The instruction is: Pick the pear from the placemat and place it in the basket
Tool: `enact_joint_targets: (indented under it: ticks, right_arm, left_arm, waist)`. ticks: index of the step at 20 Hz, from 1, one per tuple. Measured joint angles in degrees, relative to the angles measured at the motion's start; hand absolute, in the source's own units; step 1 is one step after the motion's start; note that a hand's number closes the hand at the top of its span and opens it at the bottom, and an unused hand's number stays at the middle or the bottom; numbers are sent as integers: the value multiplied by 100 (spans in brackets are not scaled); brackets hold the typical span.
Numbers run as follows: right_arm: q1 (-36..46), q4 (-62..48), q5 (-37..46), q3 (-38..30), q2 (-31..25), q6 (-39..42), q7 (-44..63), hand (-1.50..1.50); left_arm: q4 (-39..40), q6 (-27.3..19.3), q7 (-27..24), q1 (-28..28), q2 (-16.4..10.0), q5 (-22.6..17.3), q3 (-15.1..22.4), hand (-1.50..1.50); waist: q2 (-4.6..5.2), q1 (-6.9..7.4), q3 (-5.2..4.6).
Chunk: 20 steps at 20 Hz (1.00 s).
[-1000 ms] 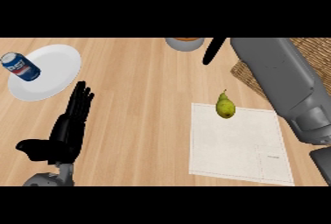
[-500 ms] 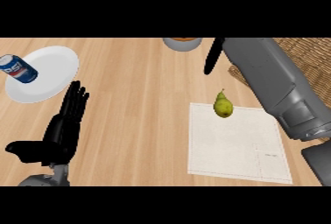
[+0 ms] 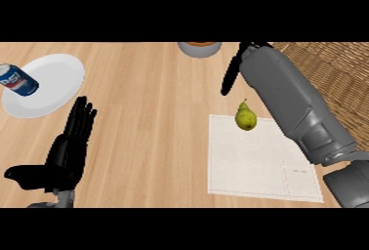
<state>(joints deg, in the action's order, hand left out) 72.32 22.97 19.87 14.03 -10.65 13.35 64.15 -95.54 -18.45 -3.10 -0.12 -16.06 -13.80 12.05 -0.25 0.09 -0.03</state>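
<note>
- Pale wood-grain counter top (image 3: 158, 146) fills the view, smooth and flat.
- The small yellow-green pear (image 3: 246, 117) stands stem up on the far left corner of the white rectangular placemat (image 3: 259, 166). It is narrow at the neck, rounded at the base, and nothing touches it.
- The placemat is thin and flat, with a faint stitched border.
- The brown woven wicker basket (image 3: 331, 68) lies at the far right, partly hidden behind the grey right forearm (image 3: 288, 102).
- Only a straight black finger of the right hand (image 3: 231, 73) shows. It is relaxed and grasps nothing, and the pear sits just below its tip and slightly to the right.
- The left hand (image 3: 69, 146) lies low on the left with its fingers extended and released, well apart from the pear.
- Just beyond the left fingertips is a round white plate (image 3: 54, 78) carrying a blue drink can (image 3: 18, 80).
- A grey bowl (image 3: 199, 48) with orange contents sits at the far edge, left of the right hand's finger.
</note>
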Motion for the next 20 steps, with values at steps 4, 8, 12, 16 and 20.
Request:
enact_joint_targets:
  ticks: [4, 8, 12, 16, 20]
  right_arm:
    - [-191, 174, 105, 24, 85, -100, -24, -150]
    - [-312, 159, 262, 66, 181, -229, -15, -150]
    - [-501, 178, 421, 110, 193, -315, -62, -150]
    - [-677, 237, 535, 89, 147, -336, -104, -150]
    - [-806, 244, 613, 22, 181, -383, -104, -150]
  left_arm:
    - [-26, -30, 106, -59, 53, 70, -31, 0]
    - [-15, -23, 126, -107, 125, 134, -24, 0]
    - [56, 10, 70, -101, 192, 205, -23, 0]
    - [143, 52, 99, -174, 249, 244, -68, 0]
    - [125, 104, 123, -212, 267, 270, -136, 0]
  waist:
    - [1, -15, 1]
    - [7, -4, 1]
    - [12, 0, 0]
    - [14, -2, 1]
    - [16, 7, 1]
